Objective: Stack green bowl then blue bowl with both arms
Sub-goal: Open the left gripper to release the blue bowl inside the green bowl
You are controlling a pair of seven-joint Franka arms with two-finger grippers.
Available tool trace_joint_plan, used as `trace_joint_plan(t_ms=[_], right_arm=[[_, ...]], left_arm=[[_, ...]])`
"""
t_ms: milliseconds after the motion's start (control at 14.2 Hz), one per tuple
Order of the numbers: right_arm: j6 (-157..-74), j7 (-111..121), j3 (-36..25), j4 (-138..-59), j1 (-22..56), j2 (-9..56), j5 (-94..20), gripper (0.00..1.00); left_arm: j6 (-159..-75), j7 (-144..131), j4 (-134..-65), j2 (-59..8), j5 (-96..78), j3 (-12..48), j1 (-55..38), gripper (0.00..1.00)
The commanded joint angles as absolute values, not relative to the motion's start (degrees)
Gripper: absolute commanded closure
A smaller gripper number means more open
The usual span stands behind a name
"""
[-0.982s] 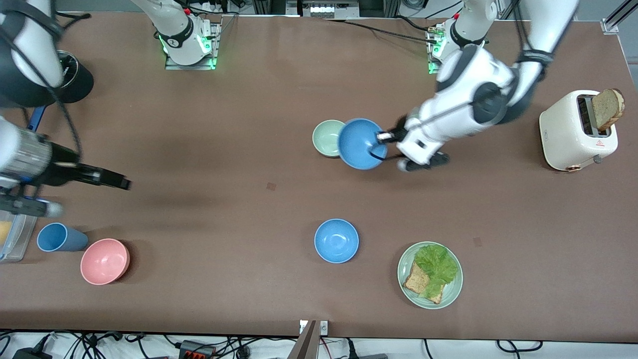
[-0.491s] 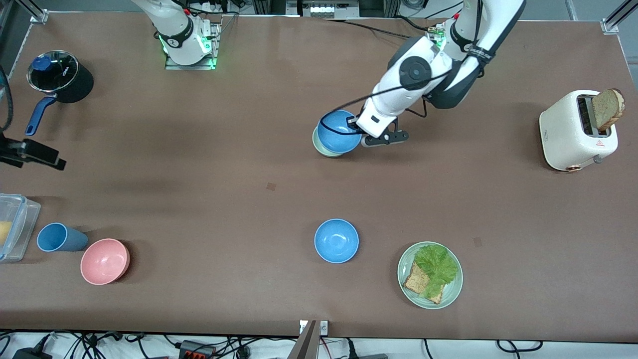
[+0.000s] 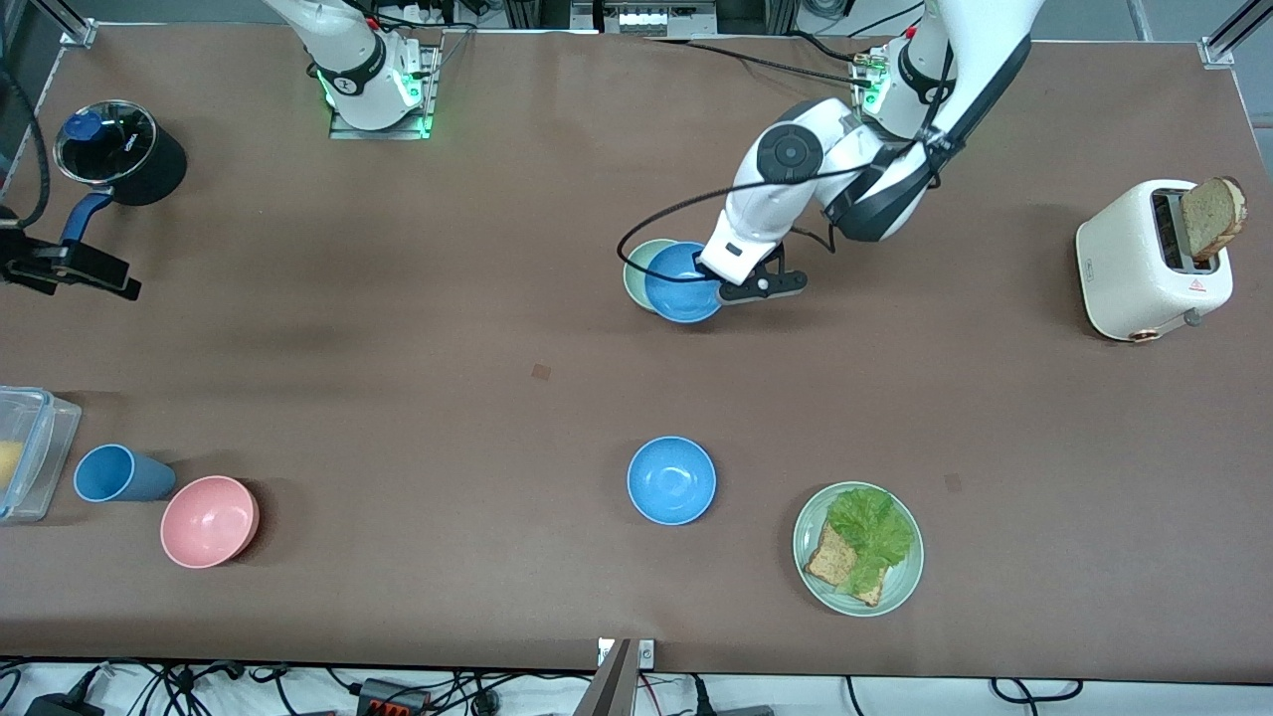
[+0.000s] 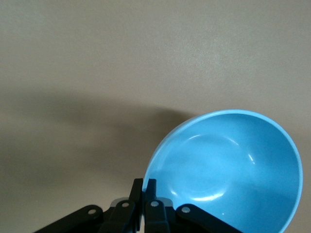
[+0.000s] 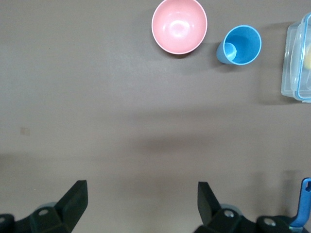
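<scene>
Pinching blue bowl [image 3: 682, 283] rim, left gripper [image 3: 708, 279] fingers clamped, over green bowl [image 3: 641, 265] | light, stiff, slick: grip rim | right gripper [image 3: 109, 281] waiting, fingers apart, beside pot [image 3: 119, 151]

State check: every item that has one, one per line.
left gripper: shut on the held blue bowl's rim
held blue bowl: tilted, overlapping green bowl
green bowl: upright on table
right gripper: open, holding nothing
second blue bowl: upright, empty
pink bowl: empty
toaster: bread sticking out
</scene>
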State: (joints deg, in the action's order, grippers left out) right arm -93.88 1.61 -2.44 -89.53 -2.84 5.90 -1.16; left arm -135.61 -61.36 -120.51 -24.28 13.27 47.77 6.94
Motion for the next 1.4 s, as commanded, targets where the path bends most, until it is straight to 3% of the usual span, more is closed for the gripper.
trace_joint_plan(t_ms=[0,1053,1333], right_arm=[[-98.9,2.4,-1.9,-100.7,-3.1,-2.3,-0.3,0.0],[-98.2,1.9,-1.7,-100.5,-2.9,-2.0,-0.2,0.0],[-98.2,2.0,-1.7,-100.5,-2.9,-1.9,-0.1,0.0]], left_arm=[[-135.5,-62.1,-118.7,-26.5,14.9,47.9,6.7,0.99],[-135.2,-63.8,-118.8,-27.6,14.9,48.3,3.9,0.99],[-135.0,-64.3,-119.0,-27.5,14.9,48.3,3.6,0.95]])
